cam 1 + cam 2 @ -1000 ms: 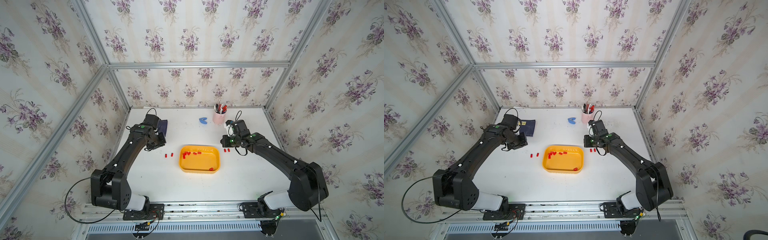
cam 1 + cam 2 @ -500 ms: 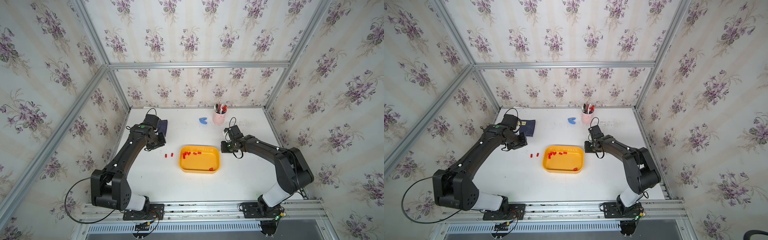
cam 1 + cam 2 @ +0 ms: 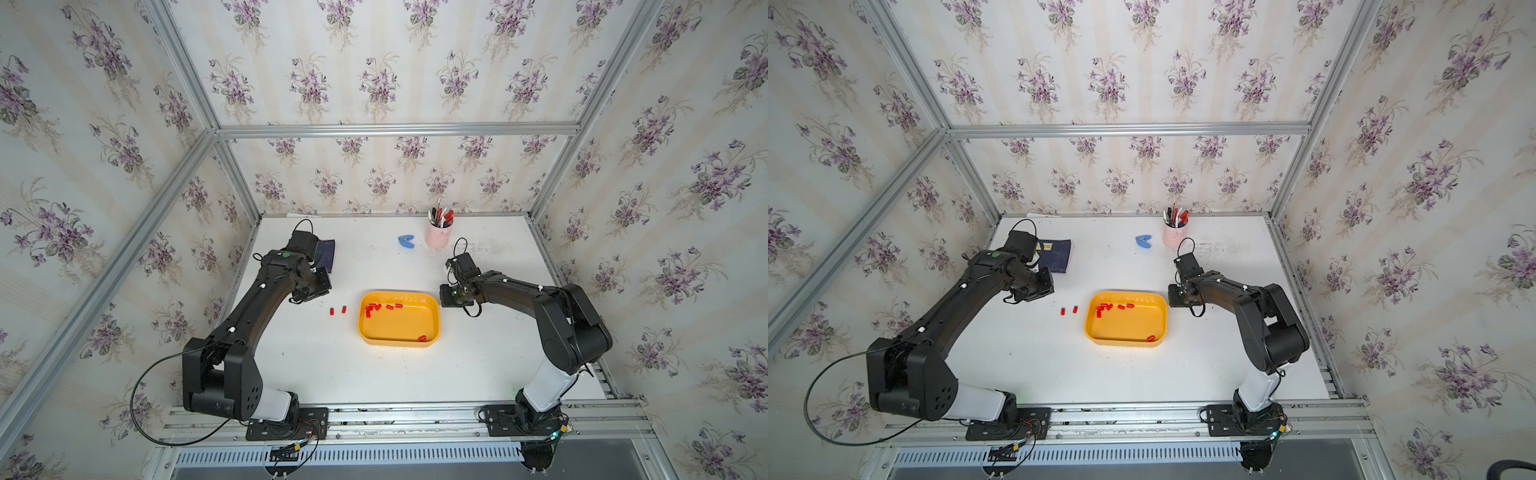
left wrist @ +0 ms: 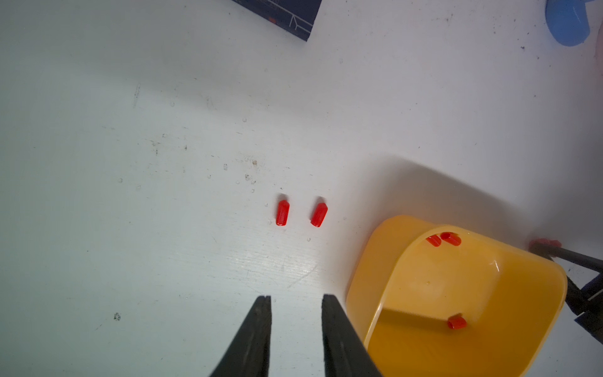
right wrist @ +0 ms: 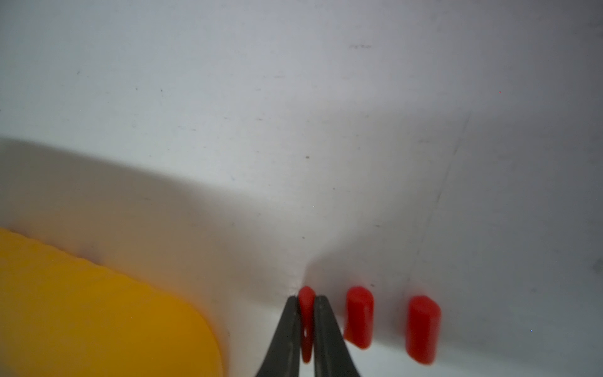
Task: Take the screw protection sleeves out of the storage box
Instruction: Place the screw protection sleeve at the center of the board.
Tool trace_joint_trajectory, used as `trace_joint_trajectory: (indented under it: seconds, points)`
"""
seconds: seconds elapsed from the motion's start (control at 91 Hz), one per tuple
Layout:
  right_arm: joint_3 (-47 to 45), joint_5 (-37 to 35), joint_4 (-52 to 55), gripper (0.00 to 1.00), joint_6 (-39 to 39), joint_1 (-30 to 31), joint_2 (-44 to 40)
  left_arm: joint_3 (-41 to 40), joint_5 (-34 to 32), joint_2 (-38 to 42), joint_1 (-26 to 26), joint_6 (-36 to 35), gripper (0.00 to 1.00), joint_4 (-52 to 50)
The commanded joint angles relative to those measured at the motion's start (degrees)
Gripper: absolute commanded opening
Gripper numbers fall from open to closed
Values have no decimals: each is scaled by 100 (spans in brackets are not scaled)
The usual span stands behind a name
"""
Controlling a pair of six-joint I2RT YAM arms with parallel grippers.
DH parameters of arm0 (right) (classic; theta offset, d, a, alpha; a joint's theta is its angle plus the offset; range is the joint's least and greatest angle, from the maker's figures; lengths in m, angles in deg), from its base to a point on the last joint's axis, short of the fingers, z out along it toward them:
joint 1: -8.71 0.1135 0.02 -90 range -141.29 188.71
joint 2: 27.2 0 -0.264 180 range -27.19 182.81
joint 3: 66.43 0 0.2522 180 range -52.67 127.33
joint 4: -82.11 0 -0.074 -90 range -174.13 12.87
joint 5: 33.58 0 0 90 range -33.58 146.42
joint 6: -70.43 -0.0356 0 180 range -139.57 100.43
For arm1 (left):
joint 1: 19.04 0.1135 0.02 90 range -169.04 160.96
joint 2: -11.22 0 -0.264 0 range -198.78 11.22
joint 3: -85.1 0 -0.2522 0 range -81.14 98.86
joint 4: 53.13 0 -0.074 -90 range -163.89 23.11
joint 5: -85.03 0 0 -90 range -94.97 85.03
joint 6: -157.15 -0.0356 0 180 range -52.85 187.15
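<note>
Box (image 3: pixel 399 328) sits mid-table (image 3: pixel 353 374). Most sleeves (image 3: pixel 376 307) are bunched at its far left corner, with one more (image 3: pixel 422 338) against the near right wall. Two (image 4: pixel 282 212) lie on the table just left of the box. Right gripper (image 5: pixel 306 298) is low, just off the box's right end, its jaws pinching a sleeve (image 5: pixel 306 293) — two others (image 5: pixel 359 316) lie just beside it. Left gripper (image 4: pixel 296 297) is over bare table near the left pair — jaws part-spread, nothing between them.
</note>
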Motion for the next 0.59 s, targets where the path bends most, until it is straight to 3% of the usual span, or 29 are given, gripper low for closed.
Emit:
trace_joint_trajectory:
  seconds: [0.0,0.583]
  points:
    - [36,-103,-45,16,-25,-5,30,-10,-69,4,3,-55,32,-22]
    - [123,-313,239,25,-41,-9,-409,-67,-30,49,3,-51,32,12]
